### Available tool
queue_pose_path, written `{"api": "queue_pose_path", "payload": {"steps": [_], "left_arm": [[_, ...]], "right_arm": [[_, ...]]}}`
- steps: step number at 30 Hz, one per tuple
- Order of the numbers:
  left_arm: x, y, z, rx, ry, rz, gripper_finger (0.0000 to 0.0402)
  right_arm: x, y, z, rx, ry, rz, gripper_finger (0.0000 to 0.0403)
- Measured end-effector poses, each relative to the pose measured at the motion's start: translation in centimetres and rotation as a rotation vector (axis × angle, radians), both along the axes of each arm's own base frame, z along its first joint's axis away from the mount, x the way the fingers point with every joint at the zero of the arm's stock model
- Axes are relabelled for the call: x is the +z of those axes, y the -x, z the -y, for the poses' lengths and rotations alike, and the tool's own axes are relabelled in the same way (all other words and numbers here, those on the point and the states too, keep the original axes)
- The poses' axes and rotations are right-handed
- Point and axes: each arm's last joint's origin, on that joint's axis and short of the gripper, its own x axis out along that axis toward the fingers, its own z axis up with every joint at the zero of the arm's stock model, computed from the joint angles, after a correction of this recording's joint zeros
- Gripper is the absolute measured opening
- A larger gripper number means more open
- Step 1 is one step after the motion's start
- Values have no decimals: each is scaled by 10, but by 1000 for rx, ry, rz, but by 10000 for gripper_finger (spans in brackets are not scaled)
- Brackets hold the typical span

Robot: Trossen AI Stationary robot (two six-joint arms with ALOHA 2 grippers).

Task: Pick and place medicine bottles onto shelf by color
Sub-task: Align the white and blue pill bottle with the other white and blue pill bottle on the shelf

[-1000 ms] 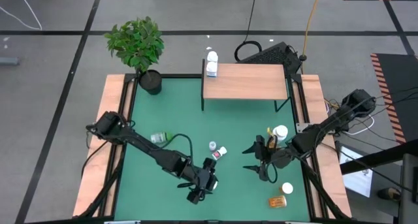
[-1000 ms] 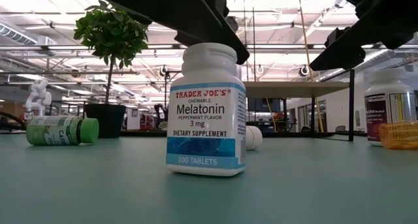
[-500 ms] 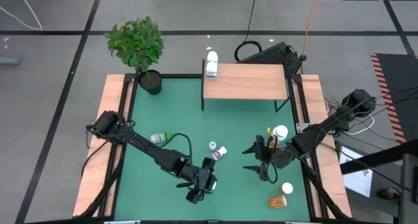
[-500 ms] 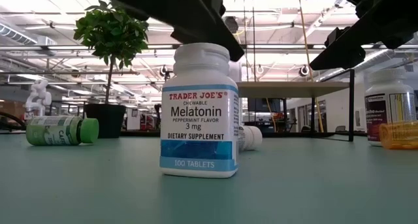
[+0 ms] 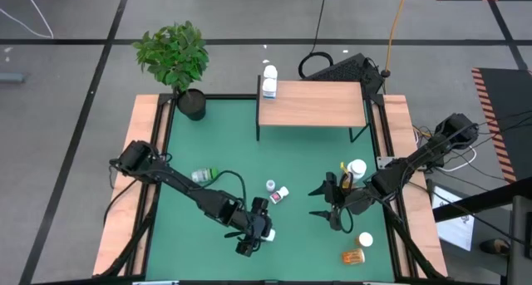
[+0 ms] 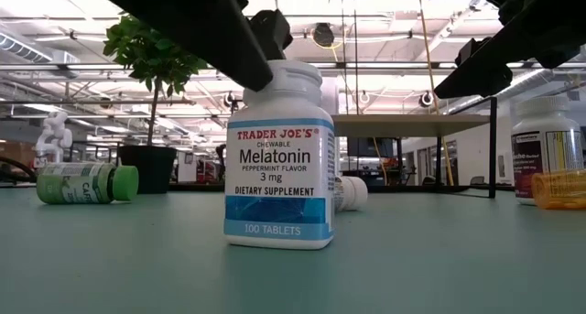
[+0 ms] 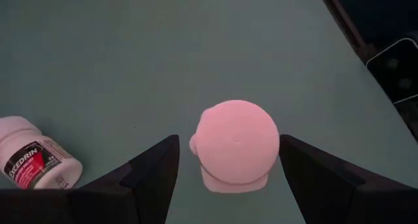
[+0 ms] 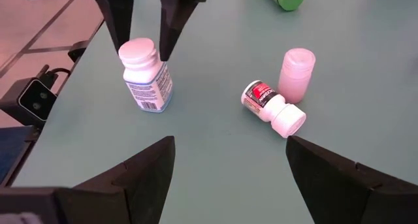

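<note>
Overhead, left pincer [image 5: 259,228] hiding most of white bottle [image 6: 279,154], cap only.

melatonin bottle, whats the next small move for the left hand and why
Probably lower the left hand a little and close. The melatonin bottle stands upright on the green mat, its white cap showing between the open fingers, which are not yet pressed against its sides.

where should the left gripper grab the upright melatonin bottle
Grip the melatonin bottle across its white cap and neck, coming straight down from above. It stands upright on the green mat, and the open left gripper already straddles the round cap.
</note>
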Motion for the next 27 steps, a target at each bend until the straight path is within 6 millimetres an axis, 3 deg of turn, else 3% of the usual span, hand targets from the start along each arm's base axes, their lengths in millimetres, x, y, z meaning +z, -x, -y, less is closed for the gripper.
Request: {"api": "queue_pose_path", "payload": {"steps": [27], "left_arm": [[-1,-3,2,-26,-5,33,198]], "right_arm": [[0,0,0,1,2,1,286]]}}
